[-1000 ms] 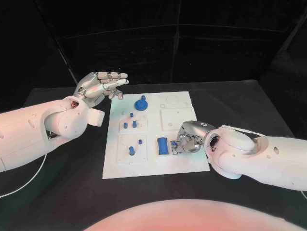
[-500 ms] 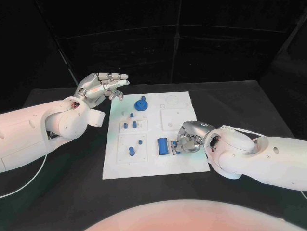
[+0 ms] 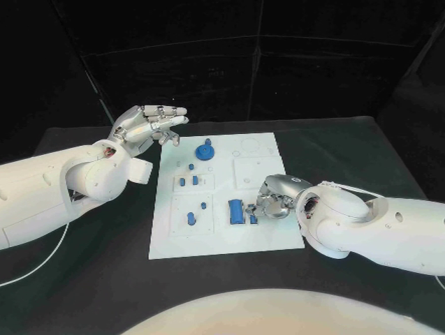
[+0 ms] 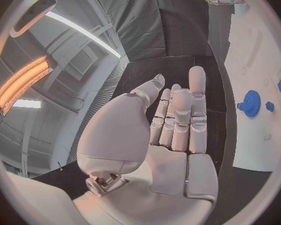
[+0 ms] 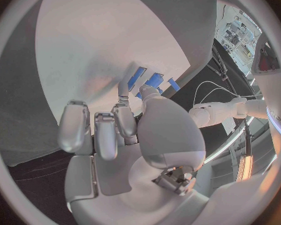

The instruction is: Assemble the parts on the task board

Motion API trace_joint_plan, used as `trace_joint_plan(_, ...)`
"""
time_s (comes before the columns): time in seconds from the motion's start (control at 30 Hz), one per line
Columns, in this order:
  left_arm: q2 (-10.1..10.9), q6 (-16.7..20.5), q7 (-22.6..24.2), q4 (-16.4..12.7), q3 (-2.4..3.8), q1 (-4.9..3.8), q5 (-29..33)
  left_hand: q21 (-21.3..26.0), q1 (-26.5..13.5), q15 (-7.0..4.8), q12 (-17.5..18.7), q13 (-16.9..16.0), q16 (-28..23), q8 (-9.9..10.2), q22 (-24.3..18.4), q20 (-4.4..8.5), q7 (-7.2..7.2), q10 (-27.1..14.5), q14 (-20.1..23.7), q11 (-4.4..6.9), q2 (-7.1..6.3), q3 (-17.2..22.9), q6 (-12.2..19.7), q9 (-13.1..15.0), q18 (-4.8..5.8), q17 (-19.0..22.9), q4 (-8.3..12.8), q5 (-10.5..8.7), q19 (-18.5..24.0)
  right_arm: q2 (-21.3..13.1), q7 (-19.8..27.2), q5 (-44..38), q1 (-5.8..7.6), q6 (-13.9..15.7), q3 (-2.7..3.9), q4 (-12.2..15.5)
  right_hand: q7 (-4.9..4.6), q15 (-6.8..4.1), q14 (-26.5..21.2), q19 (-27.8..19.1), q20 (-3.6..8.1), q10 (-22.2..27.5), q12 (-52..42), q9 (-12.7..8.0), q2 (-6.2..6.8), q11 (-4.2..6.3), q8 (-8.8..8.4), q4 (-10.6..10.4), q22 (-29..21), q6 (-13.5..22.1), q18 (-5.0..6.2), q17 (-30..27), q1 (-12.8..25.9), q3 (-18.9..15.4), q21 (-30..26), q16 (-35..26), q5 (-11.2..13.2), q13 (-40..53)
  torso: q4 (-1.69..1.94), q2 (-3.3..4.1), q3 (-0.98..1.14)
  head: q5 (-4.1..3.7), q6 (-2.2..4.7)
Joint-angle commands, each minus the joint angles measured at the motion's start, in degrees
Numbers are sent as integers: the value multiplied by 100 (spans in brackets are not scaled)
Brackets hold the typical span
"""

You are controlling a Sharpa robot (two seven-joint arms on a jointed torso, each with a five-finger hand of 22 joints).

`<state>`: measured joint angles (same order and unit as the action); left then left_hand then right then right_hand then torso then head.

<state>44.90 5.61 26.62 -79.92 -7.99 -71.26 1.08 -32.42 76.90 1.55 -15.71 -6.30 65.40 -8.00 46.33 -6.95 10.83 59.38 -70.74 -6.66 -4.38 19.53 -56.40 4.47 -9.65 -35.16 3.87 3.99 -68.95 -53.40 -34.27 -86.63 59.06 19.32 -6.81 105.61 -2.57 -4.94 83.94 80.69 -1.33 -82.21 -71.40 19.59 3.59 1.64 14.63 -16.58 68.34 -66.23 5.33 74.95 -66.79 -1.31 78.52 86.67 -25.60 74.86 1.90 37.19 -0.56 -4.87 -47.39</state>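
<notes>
Staying put since earlier, the right hand [image 3: 274,202] is held closed above a blue part [image 3: 252,209] on the task board [image 3: 272,234], while the left hand [image 3: 144,126] hovers with fingers spread over the counter [image 3: 101,272].

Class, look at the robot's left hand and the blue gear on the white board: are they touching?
Apart. In the head view the left hand is raised beside the board's far corner, with bare white board between it and the blue gear.

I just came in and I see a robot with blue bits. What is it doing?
It is putting small blue parts together on the white task board. Its right hand is above the board, fingers at the big blue block; whether it grips anything is unclear. Its left hand hovers open beside the board, holding nothing. A blue gear sits near the board's far end.
</notes>
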Motion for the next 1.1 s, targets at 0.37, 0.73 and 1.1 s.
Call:
trace_joint_plan(0.37,10,-80,4,-14,3,-8,16,36,-1,18,-33,-9,37,-29,-6,-35,4,-45,37,-7,53,-28,53,-6,-77,5,-15,19,-11,-6,31,2,8,61,2,25,12,-28,497,7,12,-34,-29,164,-125,5,50,-10,12,11,-99,937,226,-418,36,20,955,39,-4,-2,1,-10,-13)
trace_joint_plan(0.73,7,-72,16,8,2,-8,16,36,-1,18,-33,-9,37,-29,-6,-35,4,-45,37,-7,53,-28,53,-6,-77,5,-15,19,-11,-266,527,421,11,842,3,119,-230,118,406,-285,-96,515,963,109,29,-195,-315,38,-562,665,1,536,-231,-615,-308,-227,626,-683,-11,-32,0,-33,27)
trace_joint_plan(1.1,-25,-95,62,177,-3,10,99,64,-78,26,-102,-15,-8,-57,-25,-46,-7,-74,106,-5,50,-94,67,-4,-76,123,-74,14,10,-252,3356,4069,226,1350,20,-892,-388,233,279,-682,-212,867,1470,96,-154,-326,-517,355,-1465,979,174,-74,-1200,-552,-925,-670,509,-1121,-14,-237,-79,-164,335)
